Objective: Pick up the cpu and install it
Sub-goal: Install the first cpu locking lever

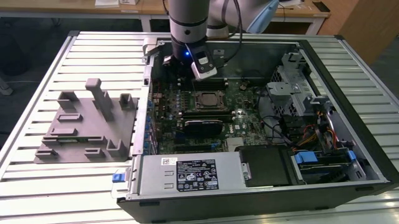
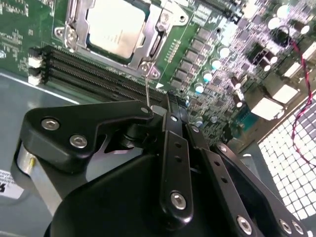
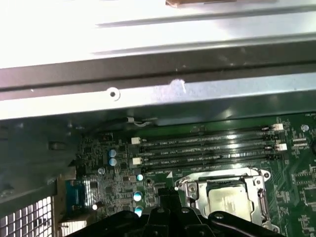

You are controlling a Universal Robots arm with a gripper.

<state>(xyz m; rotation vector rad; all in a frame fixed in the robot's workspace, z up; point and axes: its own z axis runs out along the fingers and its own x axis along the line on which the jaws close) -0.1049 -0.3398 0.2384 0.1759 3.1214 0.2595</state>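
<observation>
The cpu (image 1: pixel 206 99) lies flat in the motherboard socket inside the open computer case, its silver top facing up. Both wrist views show it seated within the metal socket frame (image 2: pixel 157 30), cpu (image 2: pixel 116 27) and cpu (image 3: pixel 229 202). My gripper (image 1: pixel 187 71) hangs over the board just behind the socket, toward the case's back wall. In the second wrist view the black fingers of the gripper (image 2: pixel 170 102) meet at their tips with nothing between them. A thin socket lever (image 2: pixel 147 86) stands right by the fingertips. The gripper (image 3: pixel 165 197) sits just beside the socket's corner.
A grey moulded fixture block (image 1: pixel 87 121) sits on the slatted table at the exterior view's left. Inside the case are memory slots (image 3: pixel 207 148), a power supply (image 1: pixel 187 175), a drive cage (image 1: pixel 299 93) and loose cables (image 1: pixel 305 135). The case's back wall (image 3: pixel 158 94) is close.
</observation>
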